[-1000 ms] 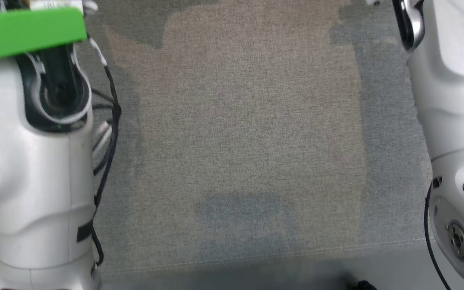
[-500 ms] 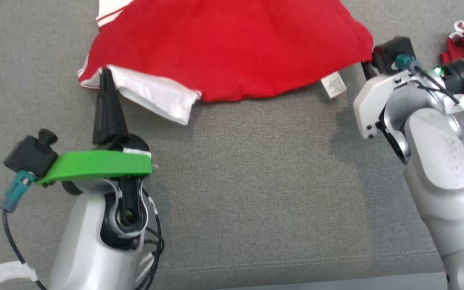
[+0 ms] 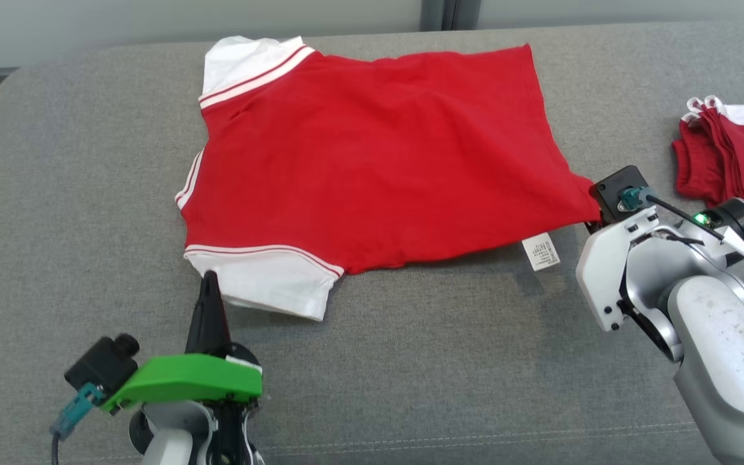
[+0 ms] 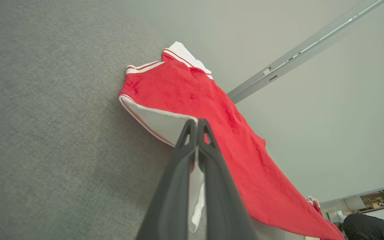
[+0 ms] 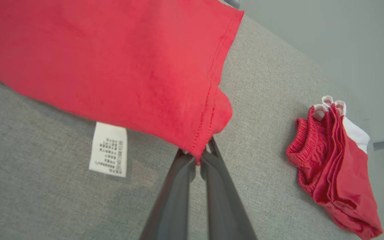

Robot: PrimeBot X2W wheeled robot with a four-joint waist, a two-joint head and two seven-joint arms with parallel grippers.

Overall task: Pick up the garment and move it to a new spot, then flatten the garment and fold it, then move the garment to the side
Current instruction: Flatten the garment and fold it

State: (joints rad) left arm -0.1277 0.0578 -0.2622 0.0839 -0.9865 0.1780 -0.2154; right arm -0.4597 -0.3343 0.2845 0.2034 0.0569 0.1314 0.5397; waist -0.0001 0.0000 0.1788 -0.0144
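Observation:
The garment is a red T-shirt with white sleeves and collar, spread nearly flat on the grey cushion. My left gripper is at the near white sleeve, shut with the sleeve's edge pinched at its tips. At the near hem corner, my right gripper is shut on the red fabric, and the right wrist view shows the corner bunched in its tips. In the head view the wrist camera hides those tips. A white care label hangs out beside that corner.
A folded pile of red and white clothes lies on the cushion to the right, seen as well beyond my right gripper. A pale wall runs behind the cushion's back edge. The cushion's front seam runs just below both arms.
The head camera has swung up, from bare cushion to the whole shirt. Over the last half second both grippers stay shut at the same sleeve and hem corner.

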